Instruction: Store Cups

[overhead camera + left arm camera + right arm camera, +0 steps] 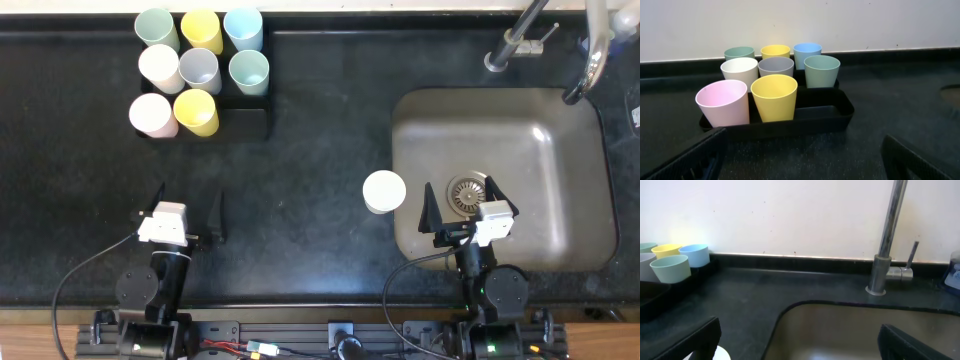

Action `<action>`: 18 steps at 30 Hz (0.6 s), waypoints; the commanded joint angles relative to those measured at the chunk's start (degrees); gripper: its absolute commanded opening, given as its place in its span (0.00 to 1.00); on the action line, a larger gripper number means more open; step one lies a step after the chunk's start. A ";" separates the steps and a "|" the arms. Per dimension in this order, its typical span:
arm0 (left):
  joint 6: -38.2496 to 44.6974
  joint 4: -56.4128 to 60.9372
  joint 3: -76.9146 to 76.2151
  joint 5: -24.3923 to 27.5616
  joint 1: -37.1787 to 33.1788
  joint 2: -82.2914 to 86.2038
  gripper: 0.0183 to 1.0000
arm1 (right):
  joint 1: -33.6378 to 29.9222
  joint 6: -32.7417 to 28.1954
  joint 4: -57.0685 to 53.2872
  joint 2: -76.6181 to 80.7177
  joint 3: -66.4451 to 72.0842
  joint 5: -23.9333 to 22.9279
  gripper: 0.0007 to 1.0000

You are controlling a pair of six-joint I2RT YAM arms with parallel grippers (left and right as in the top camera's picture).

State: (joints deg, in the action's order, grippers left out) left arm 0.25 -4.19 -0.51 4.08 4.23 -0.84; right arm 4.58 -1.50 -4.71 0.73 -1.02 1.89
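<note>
A black tray (252, 120) at the counter's back left holds several upright cups in green, yellow, blue, white, grey, teal and pink. Its front right slot (820, 102) is bare. A lone white cup (384, 191) stands on the counter beside the sink's left rim, and its edge (723, 354) peeks in by my right gripper's finger. My left gripper (190, 215) is open in front of the tray (825, 119), apart from the pink cup (724, 102) and yellow cup (774, 97). My right gripper (463, 205) is open over the sink, just right of the white cup.
The steel sink (500, 175) takes up the right side, its drain (467, 191) under my right gripper. A faucet (520, 35) stands behind it (887, 235). Dark counter (310, 150) lies between tray and sink, with a white wall at the back.
</note>
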 commanded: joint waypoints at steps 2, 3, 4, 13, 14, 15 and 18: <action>1.27 -0.26 0.07 -0.28 -0.42 0.72 1.00 | 0.00 0.26 0.33 -0.39 0.72 -0.33 1.00; 1.29 -0.26 0.07 -0.28 -0.42 0.72 1.00 | 0.00 0.26 0.79 0.02 0.70 -0.44 1.00; 1.29 -0.26 0.07 -0.28 -0.42 0.72 1.00 | -0.02 0.28 0.87 1.01 0.35 -0.46 1.00; 1.29 -0.26 0.07 -0.28 -0.42 0.72 1.00 | 0.02 3.41 -18.16 32.96 -30.21 3.10 1.00; 1.27 -0.26 0.07 -0.28 -0.42 0.72 1.00 | 0.02 3.41 -22.75 37.11 -35.76 3.54 1.00; 1.29 -0.26 0.07 -0.28 -0.42 0.72 1.00 | 0.02 3.41 -26.95 40.70 -40.57 4.02 1.00; 1.29 -0.26 0.07 -0.28 -0.42 0.72 1.00 | 0.02 3.43 -40.30 51.84 -54.90 4.50 1.00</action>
State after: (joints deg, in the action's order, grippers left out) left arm 0.45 -4.27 -0.51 4.01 4.23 -0.78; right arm 4.60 1.39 -40.03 45.69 -46.44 4.71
